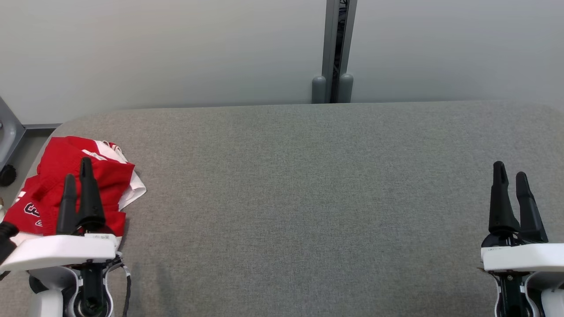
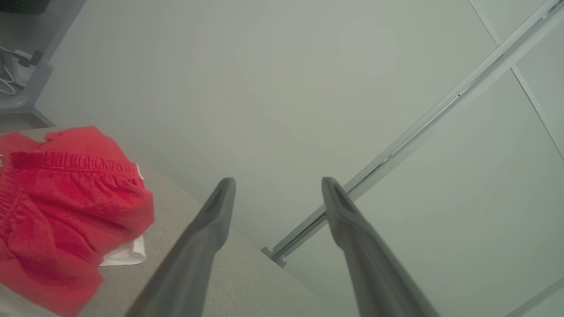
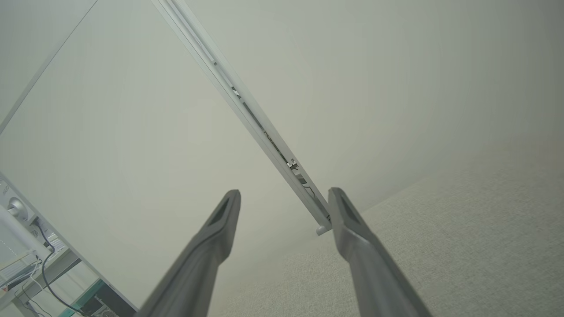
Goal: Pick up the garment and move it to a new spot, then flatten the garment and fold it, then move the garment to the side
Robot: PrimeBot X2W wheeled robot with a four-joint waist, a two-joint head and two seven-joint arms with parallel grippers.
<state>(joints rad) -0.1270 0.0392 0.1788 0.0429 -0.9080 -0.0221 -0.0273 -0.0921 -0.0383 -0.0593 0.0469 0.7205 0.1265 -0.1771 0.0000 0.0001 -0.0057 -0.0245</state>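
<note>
A red garment [image 1: 75, 185] with white trim and dark lettering lies crumpled at the far left of the grey table [image 1: 308, 198]. In the left wrist view the garment [image 2: 61, 211] sits at the lower left, elastic band showing. My left gripper [image 1: 78, 169] hovers in front of it in the head view, open, with nothing between its fingers [image 2: 211, 220]. At the table's right side my right gripper [image 1: 510, 169] stands open and empty, its fingers [image 3: 352, 229] pointing at the wall.
A pale wall with a vertical grey post [image 1: 337, 53] stands behind the table. A grey frame part [image 1: 9, 132] and a black foot sit past the table's left edge. The table's rounded far edge runs close to the wall.
</note>
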